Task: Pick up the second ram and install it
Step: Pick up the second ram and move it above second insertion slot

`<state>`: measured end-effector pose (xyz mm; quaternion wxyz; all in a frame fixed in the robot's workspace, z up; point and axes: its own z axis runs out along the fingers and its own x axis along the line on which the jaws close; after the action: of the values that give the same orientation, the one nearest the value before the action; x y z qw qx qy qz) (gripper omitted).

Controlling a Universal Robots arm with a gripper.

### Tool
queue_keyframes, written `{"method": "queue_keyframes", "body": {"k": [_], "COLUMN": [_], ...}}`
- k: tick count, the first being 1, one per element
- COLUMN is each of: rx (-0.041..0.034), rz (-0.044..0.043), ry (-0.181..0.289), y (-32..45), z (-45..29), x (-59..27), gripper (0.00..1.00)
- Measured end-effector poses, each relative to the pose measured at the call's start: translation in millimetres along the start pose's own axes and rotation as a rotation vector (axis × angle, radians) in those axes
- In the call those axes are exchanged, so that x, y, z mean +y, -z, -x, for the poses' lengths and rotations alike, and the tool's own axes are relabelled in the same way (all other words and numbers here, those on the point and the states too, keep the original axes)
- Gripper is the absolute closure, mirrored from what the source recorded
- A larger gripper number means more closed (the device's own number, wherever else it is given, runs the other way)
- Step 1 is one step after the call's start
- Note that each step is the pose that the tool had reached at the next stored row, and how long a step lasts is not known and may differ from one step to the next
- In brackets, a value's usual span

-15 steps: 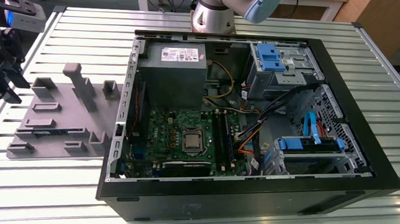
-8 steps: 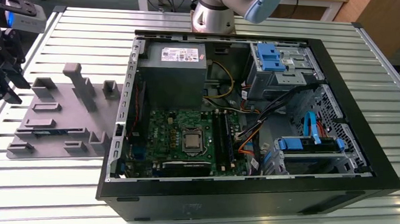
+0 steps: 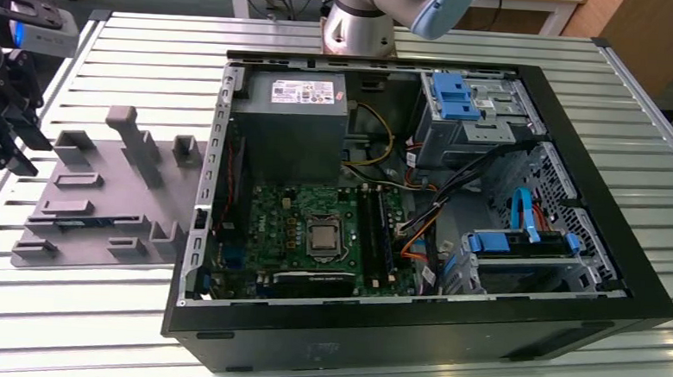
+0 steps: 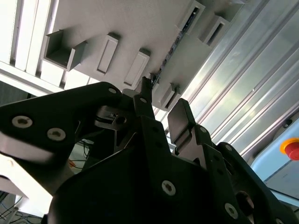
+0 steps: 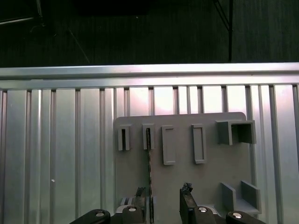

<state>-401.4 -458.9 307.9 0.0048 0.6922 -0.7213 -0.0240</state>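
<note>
A ribbed aluminium table (image 3: 98,331) is seen carrying an open black tower case (image 3: 421,331) and, on the exterior view's left, a matt grey plastic fixture plate (image 3: 96,165) studded with blocks. In the first wrist view, nearest the camera, the gripper (image 5: 163,198) is shown with its two black fingers set apart and nothing clasped between them. Just beyond, the second ram (image 5: 149,163) is seen edge-on as a thin dark line, stood upright in a slotted block (image 5: 148,138) on the plate. In the second wrist view the second ram (image 4: 174,44) is made out as a dark strip past the fingertips. Farther off, the exterior view adds the green motherboard (image 3: 268,224), the grey power supply (image 3: 288,125) and the blue drive brackets (image 3: 451,95) inside the case.
</note>
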Motion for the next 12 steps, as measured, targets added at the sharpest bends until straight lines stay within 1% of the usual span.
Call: {"method": "queue_keyframes", "body": {"k": [12], "rx": [0.0000], "rz": [0.0000], "ry": [0.000], "y": [-3.2], "z": [-0.1], "x": [-0.1], "gripper": [0.58]}}
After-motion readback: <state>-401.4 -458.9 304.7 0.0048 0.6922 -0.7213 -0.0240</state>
